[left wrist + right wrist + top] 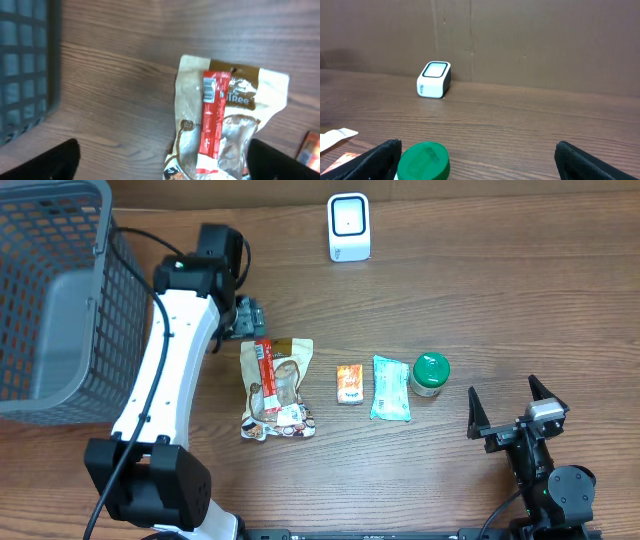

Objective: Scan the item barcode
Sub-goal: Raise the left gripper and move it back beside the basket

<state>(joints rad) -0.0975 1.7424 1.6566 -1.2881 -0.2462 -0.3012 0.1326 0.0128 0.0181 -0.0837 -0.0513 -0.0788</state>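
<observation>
**A:** Wood-grain table [500,300], two arms. What's on it?

**B:** There's a row across the middle. From the left: brown snack pouch [285,395] lying flat, with a red stick pack [264,370] lengthwise on top of it, along its left side. Then a small orange packet [349,384], a teal sachet [390,388] and a green-lidded jar [430,373]. The jar is right against the sachet, but I can't tell if they touch.

**A:** Where's the barcode?

**B:** The left wrist view shows a barcode [208,90] printed on the red stick pack, face up, at the end toward the far edge.

**A:** Scanner?

**B:** The white scanner [349,227] stands upright at the far edge, roughly mid-table, well apart from the row.

**A:** Anything else?

**B:** A grey plastic basket [50,290] at the far left corner.

**A:** Left gripper?

**B:** The left gripper [247,317] sits just beyond the pouch's far left corner, between pouch and basket. Its jaws are wide apart. The fingers [60,160] sit at the bottom corners of its wrist view, with nothing gripped between them. Pouch and stick pack lie on the table below the camera.

**A:** Right gripper?

**B:** The right gripper [510,405] is toward the near right corner, right of the jar and apart from it. Its jaws are spread wide and empty. Its camera looks over the jar lid toward the scanner.
</observation>
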